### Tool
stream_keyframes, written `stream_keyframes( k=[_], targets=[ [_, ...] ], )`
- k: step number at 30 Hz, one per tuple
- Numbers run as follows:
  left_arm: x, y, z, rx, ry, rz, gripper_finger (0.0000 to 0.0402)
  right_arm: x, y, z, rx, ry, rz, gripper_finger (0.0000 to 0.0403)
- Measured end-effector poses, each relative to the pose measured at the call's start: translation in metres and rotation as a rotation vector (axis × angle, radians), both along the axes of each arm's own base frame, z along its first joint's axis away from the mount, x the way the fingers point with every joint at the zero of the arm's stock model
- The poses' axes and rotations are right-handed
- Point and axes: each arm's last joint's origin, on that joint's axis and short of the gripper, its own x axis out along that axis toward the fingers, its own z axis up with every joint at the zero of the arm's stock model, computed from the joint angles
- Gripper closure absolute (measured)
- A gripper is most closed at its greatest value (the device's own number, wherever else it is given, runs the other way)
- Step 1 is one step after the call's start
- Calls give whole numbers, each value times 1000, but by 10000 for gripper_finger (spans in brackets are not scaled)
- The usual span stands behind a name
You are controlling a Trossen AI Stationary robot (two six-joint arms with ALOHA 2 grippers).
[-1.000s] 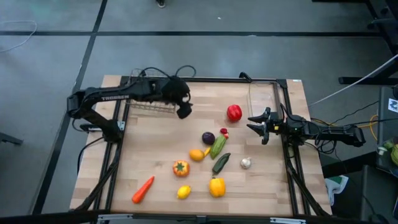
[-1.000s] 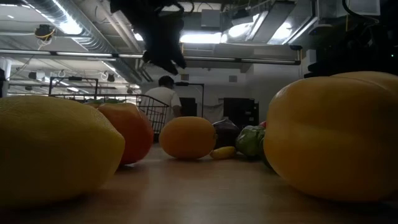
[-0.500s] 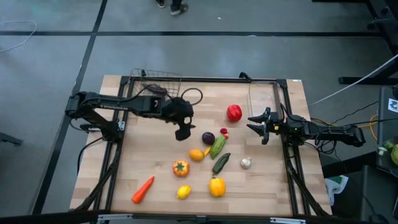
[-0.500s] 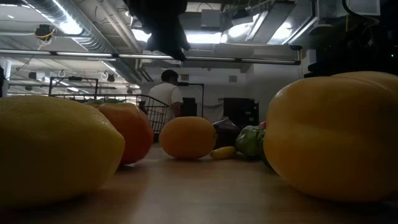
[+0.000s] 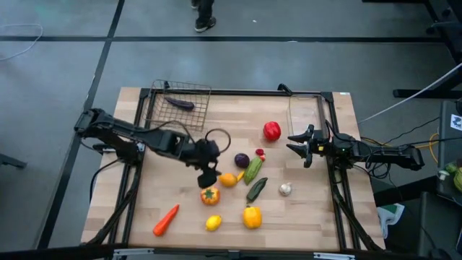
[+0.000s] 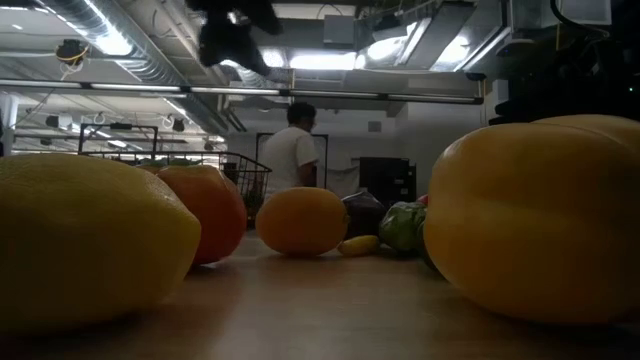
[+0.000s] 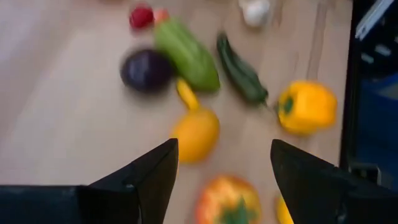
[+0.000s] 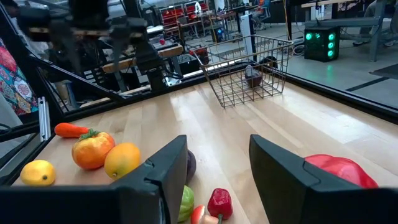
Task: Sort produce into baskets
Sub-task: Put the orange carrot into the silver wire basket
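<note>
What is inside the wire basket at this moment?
The wire basket holds one dark purple eggplant, lying on its bottom. Nothing else shows inside it, and nothing covers it from above.

— What do you have around the work besides the sorting things?

— You have a pale wooden surface [image 5: 173, 195] with a dark metal frame [image 5: 238, 92] around its edge. Under it lies a grey floor [image 5: 58, 79] crossed by dark lines, and at the top of the high view you see the feet of a person [image 5: 205, 23] standing there.

— And across the room?

— In the low view you see that person [image 6: 297, 150] in a white top, back turned, under ceiling lights [image 6: 110, 42] and pipes. In the right wrist view you see a box with green lights [image 8: 321, 45] at the far end, and red racks [image 8: 180, 11] far to the left of it.
</note>
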Motion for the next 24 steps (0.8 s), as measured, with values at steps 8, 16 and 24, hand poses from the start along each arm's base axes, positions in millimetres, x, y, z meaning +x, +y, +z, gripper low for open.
stream_keyframes(
  k=[8, 16, 24],
  targets=[
    [-35, -41, -14, -218, 324, 129, 151, 0, 0, 0, 0, 0, 0, 230],
    [-73, -81, -19, -255, 559, 174, 151, 0, 0, 0, 0, 0, 0, 230],
    [-95, -104, -44, -237, 615, 190, 151, 0, 0, 0, 0, 0, 0, 230]
  ],
)
